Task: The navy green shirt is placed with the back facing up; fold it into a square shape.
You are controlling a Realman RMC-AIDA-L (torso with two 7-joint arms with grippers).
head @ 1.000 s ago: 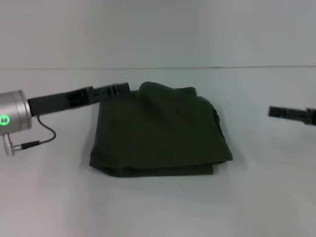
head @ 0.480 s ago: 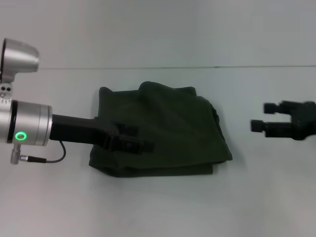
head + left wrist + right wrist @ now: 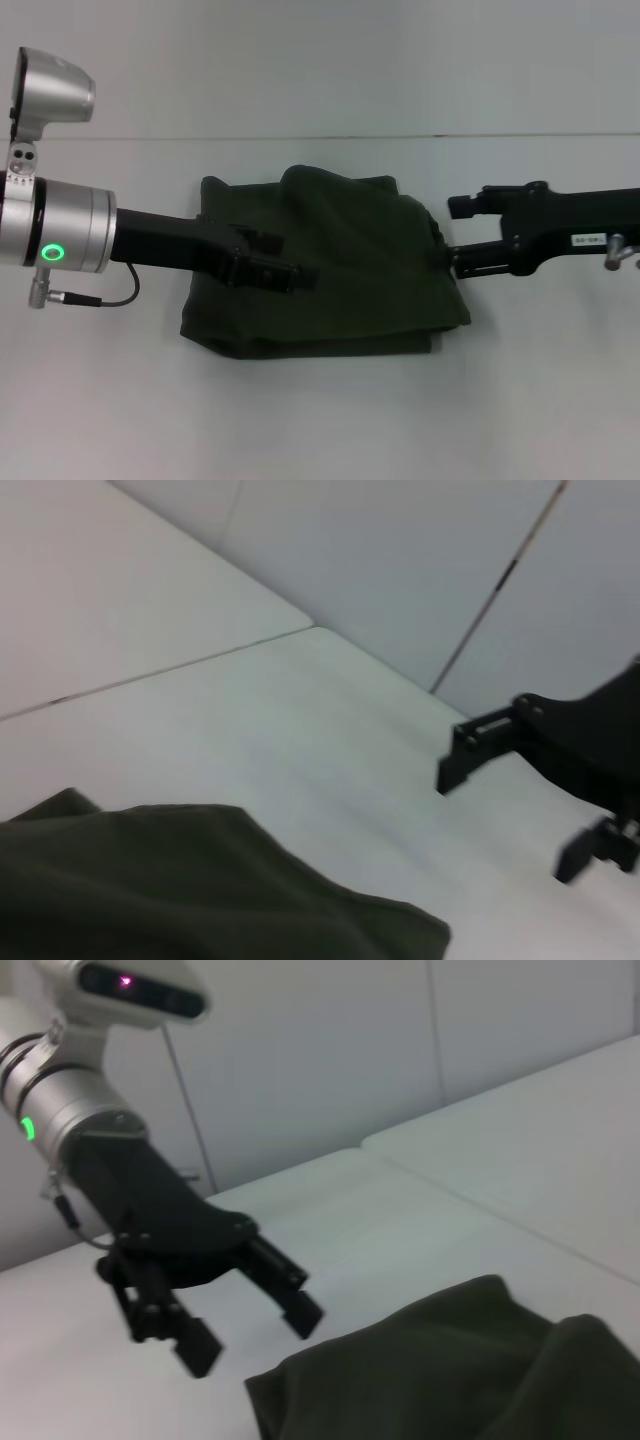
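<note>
Head view: both grippers close in on the folded shirt from opposite sides.
The navy green shirt lies as a rough square near the middle of the worktop, slightly wider than deep. The left gripper, jaws apart, hangs over its left half. The right gripper, jaws also apart, stands at its right edge, so each arm seems nearest to its own side for squaring the fold.

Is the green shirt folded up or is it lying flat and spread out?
Folded. The navy green shirt lies on the table as a compact, roughly square bundle, with stacked layers showing along its near edge and no sleeves sticking out.
</note>
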